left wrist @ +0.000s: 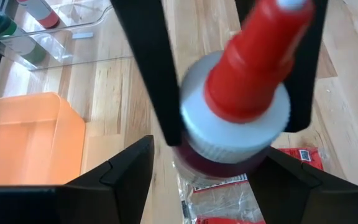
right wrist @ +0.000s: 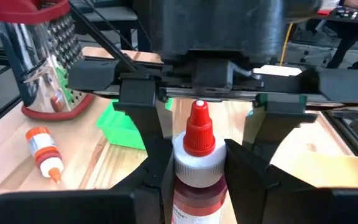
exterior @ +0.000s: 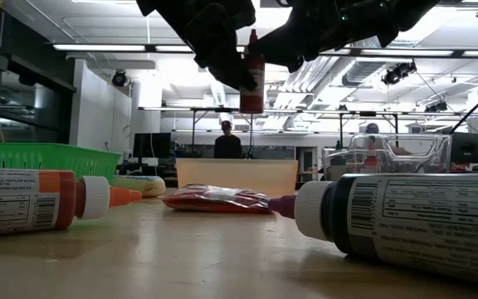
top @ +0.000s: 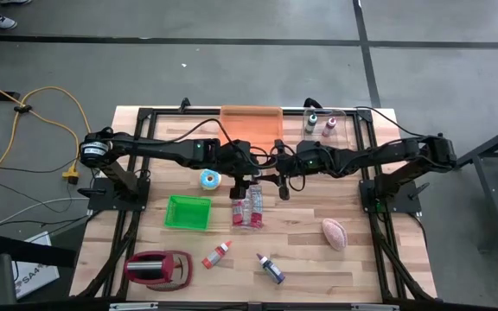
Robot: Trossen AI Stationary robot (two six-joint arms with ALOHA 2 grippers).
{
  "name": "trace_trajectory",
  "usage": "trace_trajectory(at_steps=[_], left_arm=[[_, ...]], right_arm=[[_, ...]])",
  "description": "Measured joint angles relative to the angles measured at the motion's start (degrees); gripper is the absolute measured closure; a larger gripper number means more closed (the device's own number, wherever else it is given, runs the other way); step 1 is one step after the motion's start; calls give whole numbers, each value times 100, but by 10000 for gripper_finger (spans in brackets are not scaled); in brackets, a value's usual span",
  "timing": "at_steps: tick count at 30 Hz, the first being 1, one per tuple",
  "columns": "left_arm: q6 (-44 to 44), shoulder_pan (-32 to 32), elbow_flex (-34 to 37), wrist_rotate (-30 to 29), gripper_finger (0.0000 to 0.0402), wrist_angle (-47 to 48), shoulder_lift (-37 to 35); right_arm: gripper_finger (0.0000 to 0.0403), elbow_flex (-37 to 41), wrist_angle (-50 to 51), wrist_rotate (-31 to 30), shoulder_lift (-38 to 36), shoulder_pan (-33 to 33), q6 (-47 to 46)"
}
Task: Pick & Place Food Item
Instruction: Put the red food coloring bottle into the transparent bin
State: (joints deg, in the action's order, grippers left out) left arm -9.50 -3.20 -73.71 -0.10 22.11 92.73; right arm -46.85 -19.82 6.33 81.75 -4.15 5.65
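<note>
Handover is underway above the table's middle: the right gripper (right wrist: pixel 197 177) is clamped on the red bottle (right wrist: pixel 197 168) while the left gripper (left wrist: pixel 232 130) stands half open around it, so next the right must draw the bottle away clear.

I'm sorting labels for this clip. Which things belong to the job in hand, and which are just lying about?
In the job: red-capped bottle; right gripper, shut on it; left gripper, open around it.

Lying about: green basket, orange tray, grater, red packets, clear bin.
</note>
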Motion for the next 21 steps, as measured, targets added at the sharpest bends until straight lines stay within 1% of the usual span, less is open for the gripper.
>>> trace_trajectory(at_steps=[4,8,17,21], left_arm=[[9,0,0,0,167,7,0],[-10,1,0,0,167,14,0],[-13,0,0,0,167,15,2],[-13,0,0,0,167,17,2]], right_arm=[[301,0,61,-163,-65,43,-88],[301,-2,651,-250,-381,83,-266],[301,-1,2192,-1224,-1328,471,-755],[301,1,2657,-1918,-1655,568,-1162]])
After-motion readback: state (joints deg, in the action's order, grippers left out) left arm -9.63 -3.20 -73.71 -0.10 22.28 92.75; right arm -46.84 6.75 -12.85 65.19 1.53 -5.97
